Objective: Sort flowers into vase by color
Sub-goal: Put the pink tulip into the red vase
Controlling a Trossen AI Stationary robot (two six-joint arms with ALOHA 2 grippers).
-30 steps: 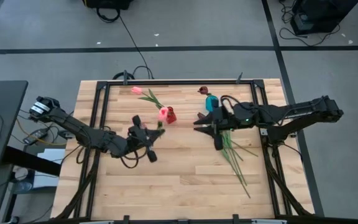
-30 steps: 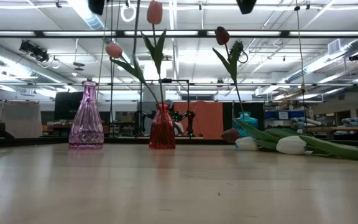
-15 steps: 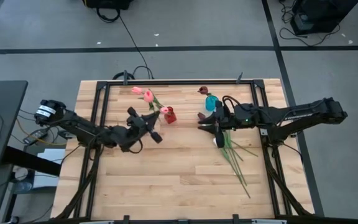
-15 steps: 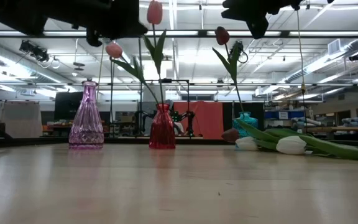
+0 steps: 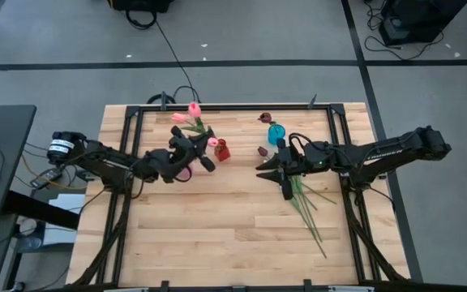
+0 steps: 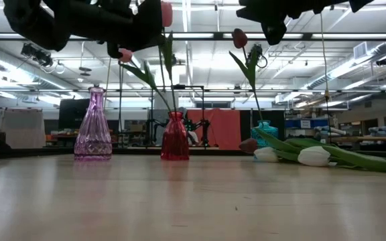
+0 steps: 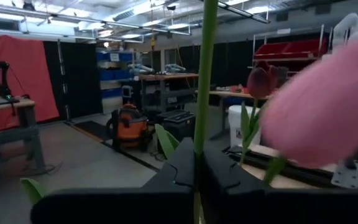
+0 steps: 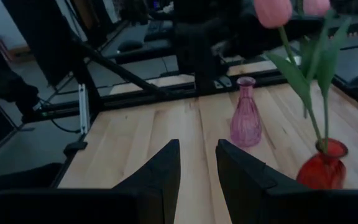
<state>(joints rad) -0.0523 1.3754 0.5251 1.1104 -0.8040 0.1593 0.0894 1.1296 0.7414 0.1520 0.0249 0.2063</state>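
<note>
The left hand point(image 5: 194, 151) is hanging above the wooden surface point(image 5: 217, 235), just beside the red vase point(image 5: 223, 151). Its fingers point(image 7: 185, 171) are pressing together on the thin green stem of a pink tulip point(image 5: 194, 108), so the stem is rising straight up between them in the left wrist view, and the pink head is lying beyond the hand, toward the far edge of the surface. In the low view this hand is showing as a dark mass at the top, with the stem running down from it toward the red vase's mouth. Two more pink tulips point(image 5: 178, 118) are standing in the red vase, their heads leaning away past the hand.

The purple vase point(image 6: 92, 125) is standing under and beside the left hand, partly hidden by it from above.

The right hand point(image 5: 272, 168) is hovering well apart from the left one, with its fingers point(image 8: 166, 165) spreading a little and holding nothing. Just behind it, the teal vase point(image 5: 276, 131) is holding one maroon tulip point(image 5: 263, 118). Beneath and in front of the right hand, a bundle of loose tulips point(image 5: 306, 203) is lying flat on the surface, with white and maroon heads nearest the hand.
</note>
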